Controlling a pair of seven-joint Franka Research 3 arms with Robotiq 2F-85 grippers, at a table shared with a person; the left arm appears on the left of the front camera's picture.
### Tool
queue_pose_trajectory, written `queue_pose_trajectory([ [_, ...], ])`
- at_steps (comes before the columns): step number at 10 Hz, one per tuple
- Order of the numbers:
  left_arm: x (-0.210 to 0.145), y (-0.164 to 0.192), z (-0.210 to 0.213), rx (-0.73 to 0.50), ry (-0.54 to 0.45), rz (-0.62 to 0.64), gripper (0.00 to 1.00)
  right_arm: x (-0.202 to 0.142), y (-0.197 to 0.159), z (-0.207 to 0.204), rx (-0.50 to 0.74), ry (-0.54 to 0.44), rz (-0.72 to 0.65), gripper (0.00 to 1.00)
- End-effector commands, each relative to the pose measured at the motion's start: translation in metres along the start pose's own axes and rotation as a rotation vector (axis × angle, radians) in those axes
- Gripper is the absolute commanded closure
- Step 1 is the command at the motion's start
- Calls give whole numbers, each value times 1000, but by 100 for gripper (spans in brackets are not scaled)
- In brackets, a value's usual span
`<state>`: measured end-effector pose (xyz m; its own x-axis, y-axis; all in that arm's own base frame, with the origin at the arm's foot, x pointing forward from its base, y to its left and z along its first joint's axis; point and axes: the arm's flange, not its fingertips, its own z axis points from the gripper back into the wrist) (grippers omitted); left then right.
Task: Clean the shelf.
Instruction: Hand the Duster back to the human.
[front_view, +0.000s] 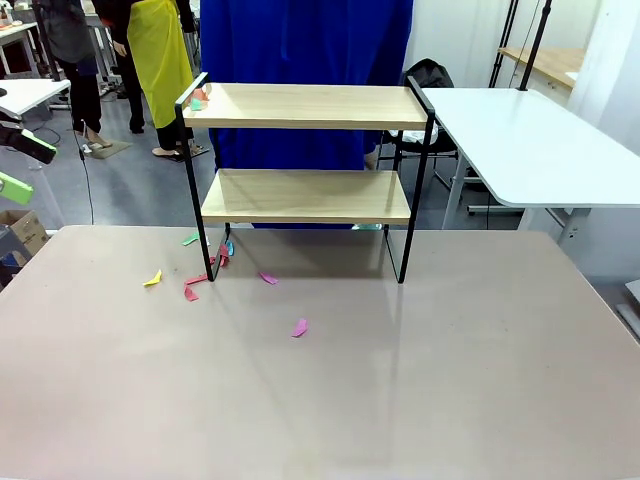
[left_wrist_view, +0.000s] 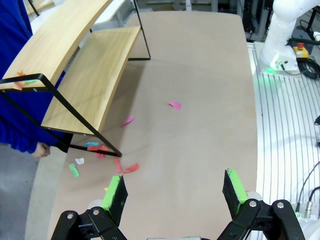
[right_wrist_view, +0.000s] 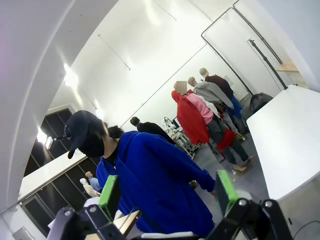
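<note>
The worktop (front_view: 420, 380) carries the shelf (front_view: 310, 195) at its far edge, long axis running along that edge. I see paper scraps (front_view: 197, 99) on the top board's left end and more (left_wrist_view: 102, 150) littering the worktop by the left legs. My left gripper (left_wrist_view: 175, 192) is nearer, fingers spread and empty; the shelf lies ahead and to its left. My right gripper (right_wrist_view: 167, 192), likewise spread and empty, points upward at a person in blue (right_wrist_view: 155, 175).
</note>
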<state>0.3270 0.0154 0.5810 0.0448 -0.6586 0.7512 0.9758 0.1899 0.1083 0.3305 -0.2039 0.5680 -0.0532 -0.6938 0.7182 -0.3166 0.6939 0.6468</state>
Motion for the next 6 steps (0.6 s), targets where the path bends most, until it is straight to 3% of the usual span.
queue_pose_trajectory([
  [1, 1, 0, -1, -5, -25, -15, 0, 2, 2, -1, -2, -8, -4, 0],
  [6, 1, 0, -1, -5, -25, -15, 0, 2, 2, -1, -2, -8, -4, 0],
])
